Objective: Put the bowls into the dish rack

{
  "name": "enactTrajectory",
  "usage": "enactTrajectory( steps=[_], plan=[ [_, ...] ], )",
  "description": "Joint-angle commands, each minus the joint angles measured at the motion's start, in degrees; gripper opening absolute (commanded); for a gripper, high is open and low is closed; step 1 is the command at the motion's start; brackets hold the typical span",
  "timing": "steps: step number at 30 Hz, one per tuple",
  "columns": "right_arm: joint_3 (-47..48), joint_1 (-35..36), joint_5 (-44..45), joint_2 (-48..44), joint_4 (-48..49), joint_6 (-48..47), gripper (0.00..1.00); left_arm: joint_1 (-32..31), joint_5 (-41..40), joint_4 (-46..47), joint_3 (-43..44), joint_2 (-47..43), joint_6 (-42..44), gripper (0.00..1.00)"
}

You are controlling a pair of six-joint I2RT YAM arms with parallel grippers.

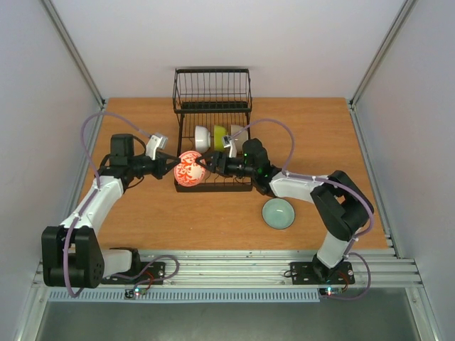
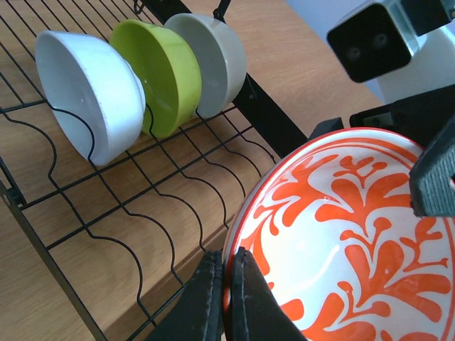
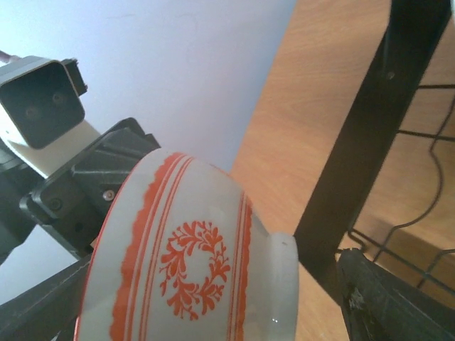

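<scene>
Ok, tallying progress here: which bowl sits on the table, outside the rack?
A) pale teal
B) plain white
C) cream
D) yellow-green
A: the pale teal bowl rests on the table by the right arm; the other three stand in the dish rack.

Red-patterned bowl (image 1: 190,170) between left gripper (image 1: 173,165) and right gripper (image 1: 210,165), over dish rack (image 1: 212,106) near edge; teal bowl (image 1: 278,213) on table (image 1: 156,220).

The wooden table (image 1: 142,227) fills the middle of the top view. The black wire rack (image 1: 213,108) stands on it at upper centre. A teal bowl (image 1: 278,213) sits upright on the bare wood at lower right, apart from the rack.
</scene>
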Motion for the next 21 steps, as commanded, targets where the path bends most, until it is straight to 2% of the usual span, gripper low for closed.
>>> enactTrajectory(
  steps=[1,8,13,16,21],
  plan=[
    [-0.74,-0.16,-6.37,2.62,11.24,5.89,0.86,0.27,1.3,5.26,0.06,-2.01,-0.95,0.0],
    [-1.01,-0.24,-9.14,4.93,18.07,10.26,0.77,0.27,0.04,5.7,-0.15,-1.92,-1.22,0.0],
    [-1.1,-0.24,-10.85,5.76,21.91,12.27,0.65,0.27,-1.26,5.88,-0.11,-2.07,-1.35,0.0],
    [-1.04,-0.25,-10.93,5.36,20.66,11.65,0.54,0.27,-2.15,5.92,-0.18,-2.27,-1.53,0.0],
    [-1.06,-0.27,-11.0,4.97,19.68,11.16,0.23,0.27,-2.63,6.09,-0.22,-2.21,-1.7,0.0]
  ],
)
